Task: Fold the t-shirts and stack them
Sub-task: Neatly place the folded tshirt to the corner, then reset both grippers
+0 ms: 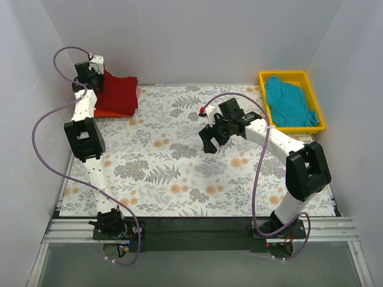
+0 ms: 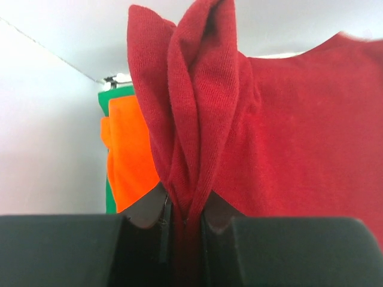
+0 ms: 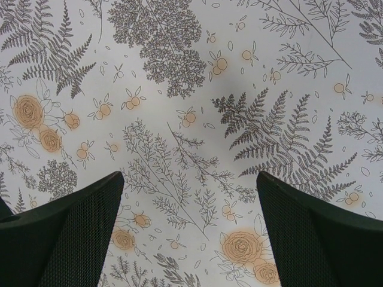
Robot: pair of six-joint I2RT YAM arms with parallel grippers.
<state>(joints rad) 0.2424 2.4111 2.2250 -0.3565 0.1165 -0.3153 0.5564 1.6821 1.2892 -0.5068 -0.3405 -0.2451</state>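
A folded dark red t-shirt (image 1: 116, 94) lies at the table's far left corner. My left gripper (image 1: 96, 81) is at its left edge, shut on a pinched fold of the dark red cloth (image 2: 191, 149). Behind that fold in the left wrist view show a bright orange-red t-shirt (image 2: 125, 161) and a green edge (image 2: 114, 95) of another. A teal t-shirt (image 1: 290, 101) lies crumpled in the yellow bin (image 1: 314, 89) at the far right. My right gripper (image 1: 209, 140) hangs open and empty above the flowered tablecloth (image 3: 191, 119) near the table's middle.
White walls close in the table at the back and on both sides. The flowered cloth (image 1: 179, 173) covers the table between the arms. The left arm stretches along the left wall; purple cables loop from both arms.
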